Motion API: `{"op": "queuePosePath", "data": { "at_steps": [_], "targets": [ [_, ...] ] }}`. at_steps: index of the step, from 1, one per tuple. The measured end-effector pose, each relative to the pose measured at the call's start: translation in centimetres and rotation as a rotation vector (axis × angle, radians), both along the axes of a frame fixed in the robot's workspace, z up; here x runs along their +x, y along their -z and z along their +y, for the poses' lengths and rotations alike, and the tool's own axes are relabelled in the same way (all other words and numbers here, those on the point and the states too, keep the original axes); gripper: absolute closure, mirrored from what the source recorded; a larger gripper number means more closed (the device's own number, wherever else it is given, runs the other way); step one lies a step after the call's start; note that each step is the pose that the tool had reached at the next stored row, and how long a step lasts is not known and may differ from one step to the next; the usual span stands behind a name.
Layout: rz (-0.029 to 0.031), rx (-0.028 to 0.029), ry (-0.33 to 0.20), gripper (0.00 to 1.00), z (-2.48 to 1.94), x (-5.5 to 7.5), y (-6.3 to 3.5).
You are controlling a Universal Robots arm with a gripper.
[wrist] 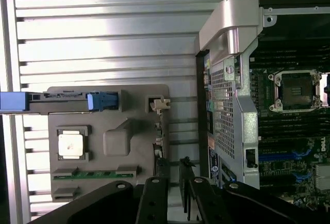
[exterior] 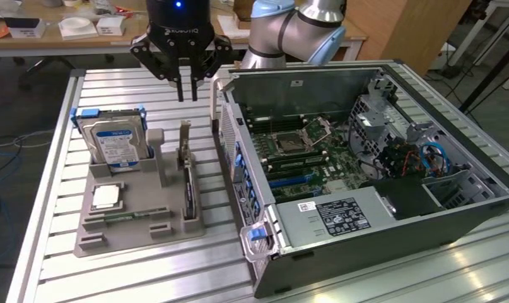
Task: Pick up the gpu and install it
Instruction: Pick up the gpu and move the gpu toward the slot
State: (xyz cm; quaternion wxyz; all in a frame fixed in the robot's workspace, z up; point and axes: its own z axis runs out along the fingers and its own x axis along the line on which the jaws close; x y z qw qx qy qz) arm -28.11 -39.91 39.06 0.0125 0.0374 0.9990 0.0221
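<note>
Noted claw slightly parted, empty, above far end of gpu standing edgewise in tray beside case. Judged best: straddle thin edge squarely, clear of bracket.

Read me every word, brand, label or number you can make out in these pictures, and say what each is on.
"ROBOTIQ": on the body of the gripper.
Blue label on the hard drive: too small to read.
Black label on the silver box inside the computer case: too small to read.
</note>
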Motion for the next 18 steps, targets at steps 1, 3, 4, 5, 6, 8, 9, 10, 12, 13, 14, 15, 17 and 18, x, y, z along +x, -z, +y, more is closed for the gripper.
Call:
{"op": "queuePosePath", "data": {
  "at_steps": [1, 3, 4, 5, 6, 8, 9, 10, 12, 13, 14, 15, 17, 18],
  "targets": [
    [-0.0001, 0.0000, 0.000, 0.71, 0.00, 0.00, 0.00],
    [-0.0003, 0.0000, 0.000, 0.65, 0.00, 0.00, 0.00],
    [-0.0004, 0.0000, 0.000, 0.65, 0.00, 0.00, 0.00],
    [-0.0004, 0.0000, 0.000, 0.58, 0.00, 0.00, 0.00],
    [-0.0004, 0.0000, 0.000, 0.58, 0.00, 0.00, 0.00],
    [-0.0005, 0.0000, 0.000, 0.52, 0.00, 0.00, 0.00],
    [-0.0004, 0.0000, 0.000, 0.46, 0.00, 0.00, 0.00],
    [-0.0004, -0.0001, 0.000, 0.46, 0.00, 0.00, 0.00],
    [-0.0005, 0.0000, 0.000, 0.40, 0.00, 0.00, 0.00],
    [-0.0004, 0.0000, 0.000, 0.40, 0.00, 0.00, 0.00],
    [-0.0004, 0.0000, 0.000, 0.40, 0.00, 0.00, 0.01],
    [-0.0003, -0.0001, 0.000, 0.40, 0.00, -0.01, 0.07],
    [-0.0003, 0.0000, 0.000, 0.40, -0.06, -0.01, 0.23],
    [-0.0003, -0.0001, 0.000, 0.40, -0.15, -0.01, 0.29]
  ]
}}
